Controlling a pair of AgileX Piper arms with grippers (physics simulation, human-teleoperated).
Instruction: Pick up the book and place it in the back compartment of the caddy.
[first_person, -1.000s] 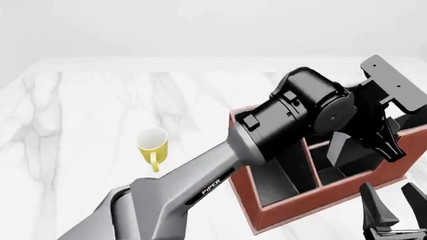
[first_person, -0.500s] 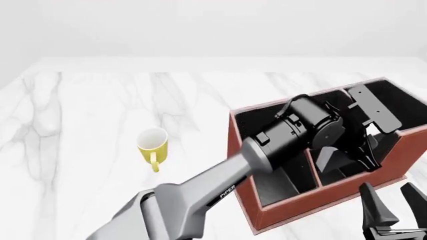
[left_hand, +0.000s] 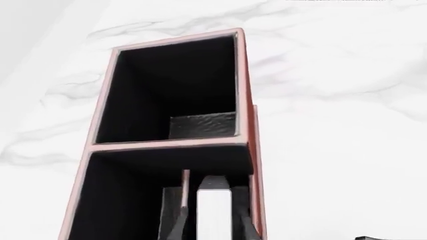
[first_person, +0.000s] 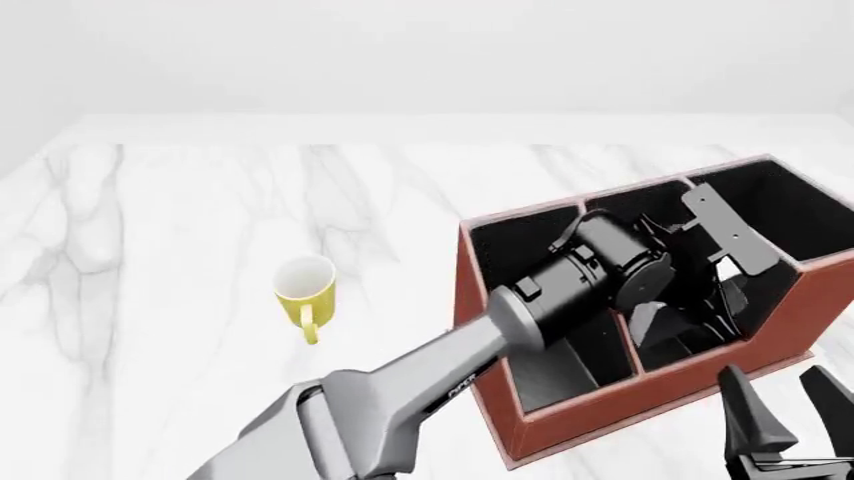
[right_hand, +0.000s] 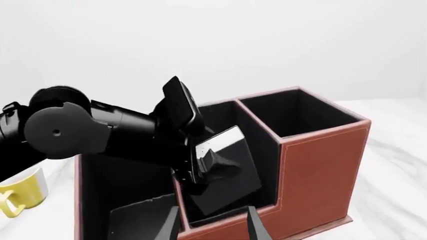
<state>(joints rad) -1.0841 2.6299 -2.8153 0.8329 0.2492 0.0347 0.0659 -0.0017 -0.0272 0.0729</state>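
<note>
- The left gripper (right_hand: 203, 167) is pinching the small thick black book with white page edges (right_hand: 223, 172), one finger on each cover; the left wrist view shows the white page edge (left_hand: 214, 212) between the two dark fingers (left_hand: 180, 225).
- The left gripper and the book are down inside the large reddish-brown rectangular caddy with black lining (first_person: 534, 425), below its rim, in one of the two small squarish cells.
- The book is tilted, leaning rather than upright, and I cannot tell whether its lower edge touches the cell floor.
- A thin reddish-brown divider (left_hand: 185, 187) stands just beside the book in the left wrist view; the tall-walled end cell (left_hand: 177, 90) lies beyond it.
- The left arm (first_person: 400, 400) reaches across the front view from lower left, its black wrist (first_person: 594, 275) over the middle of the caddy.
- The right gripper (first_person: 787, 425) hovers near the caddy's near corner, its fingers spread apart and holding nothing; its fingertips (right_hand: 257, 227) show just outside the caddy wall.
- A yellow ceramic mug (first_person: 306, 290) stands upright on the white marble tabletop (first_person: 174, 230), well apart from the caddy on its left.
</note>
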